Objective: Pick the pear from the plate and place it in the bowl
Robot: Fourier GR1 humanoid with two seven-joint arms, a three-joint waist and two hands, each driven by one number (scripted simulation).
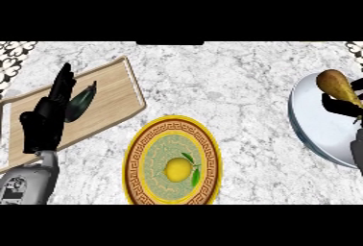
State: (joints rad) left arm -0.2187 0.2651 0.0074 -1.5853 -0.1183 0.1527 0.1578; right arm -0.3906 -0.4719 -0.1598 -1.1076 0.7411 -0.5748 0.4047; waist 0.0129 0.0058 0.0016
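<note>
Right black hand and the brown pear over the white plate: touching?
Touching. In the head view the right hand's black fingers curl round the brown pear at the white plate's right side, no gap between them.

Kitchen: marble counter (234,86), cutting board (106,103)

Light falls evenly and brightly across the marble surface (234,86), with no clear source. Shadows are faint: a thin dark edge shows under the board (106,103) just beside the left hand (44,126). The white plate (319,129) shows no glare. The gold-rimmed plate (172,163) looks stretched, taller than wide.
</note>
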